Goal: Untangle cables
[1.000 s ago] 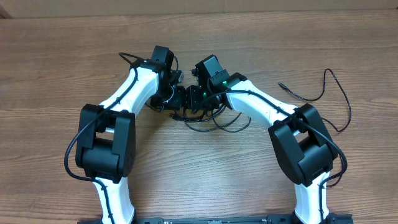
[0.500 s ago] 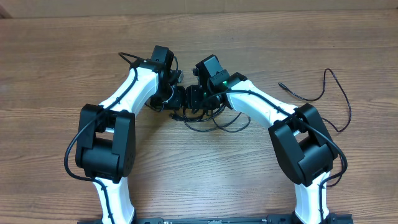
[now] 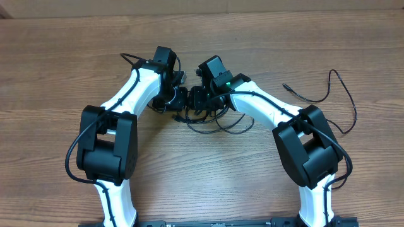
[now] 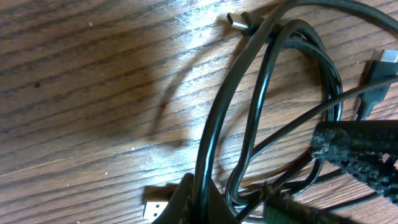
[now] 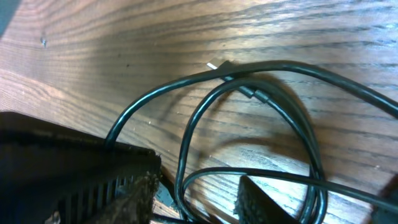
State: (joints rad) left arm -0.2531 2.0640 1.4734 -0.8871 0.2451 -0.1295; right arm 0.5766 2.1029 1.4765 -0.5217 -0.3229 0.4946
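- Presently the cables (image 3: 218,123) lie in a knot of loops on the table (image 3: 63,63), mid-table under both tools; one stray cord (image 3: 328,94) lies well apart to the right.
- The left tool (image 4: 214,202) is closed, and a cord runs into its jaws, so it appears to be pinching that strand.
- The right tool (image 5: 196,186) has its jaws apart, straddling a cord without clamping it.
- The step in hand looks like parting two strands; the left should act as anchor and hold low to the table.
- The right should close on one strand only, not the crossing pair beside it.
- A slow sideways pull, away from the left, would ease loops open; a snatch could tighten them.
- The plug (image 4: 239,20) may snag on a loop, so its end needs watching.
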